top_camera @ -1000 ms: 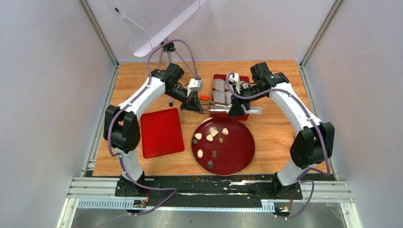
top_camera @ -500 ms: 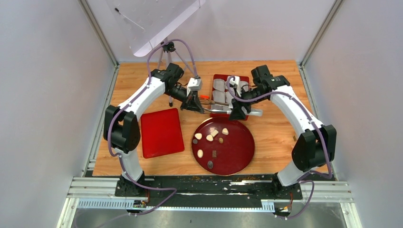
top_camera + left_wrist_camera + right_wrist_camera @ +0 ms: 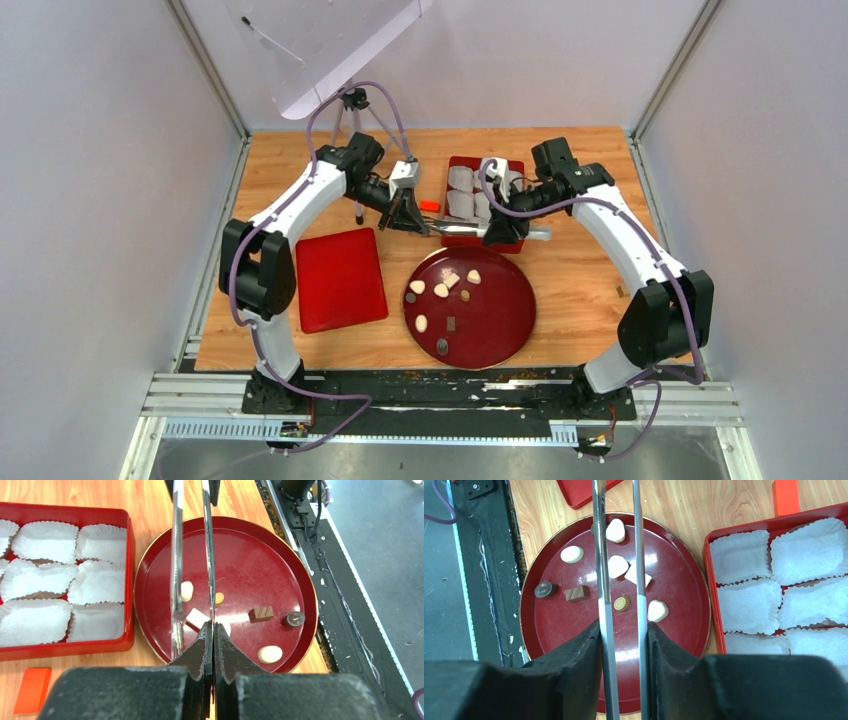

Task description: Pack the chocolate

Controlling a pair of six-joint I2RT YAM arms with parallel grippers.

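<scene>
Several chocolate pieces lie on a dark red round plate [image 3: 500,320]: cream ones [image 3: 441,290] and dark brown ones [image 3: 442,346]. They also show in the left wrist view [image 3: 270,654] and the right wrist view [image 3: 572,554]. Metal tongs [image 3: 535,233] hang level between both grippers, over the gap between plate and red box [image 3: 460,161]. My left gripper [image 3: 425,225] is shut on one blade of the tongs [image 3: 176,555] near its tip. My right gripper [image 3: 497,232] is closing round both blades [image 3: 597,555].
The red box [image 3: 129,580] holds white crinkled paper cups [image 3: 45,540], all without chocolate. A small orange-red block [image 3: 430,205] lies left of the box. A flat red lid [image 3: 340,278] lies left of the plate. A small tripod [image 3: 355,100] stands at the back.
Both grippers and the tongs have stayed almost in place. The orange-red block shows more. The chocolates have not moved.
</scene>
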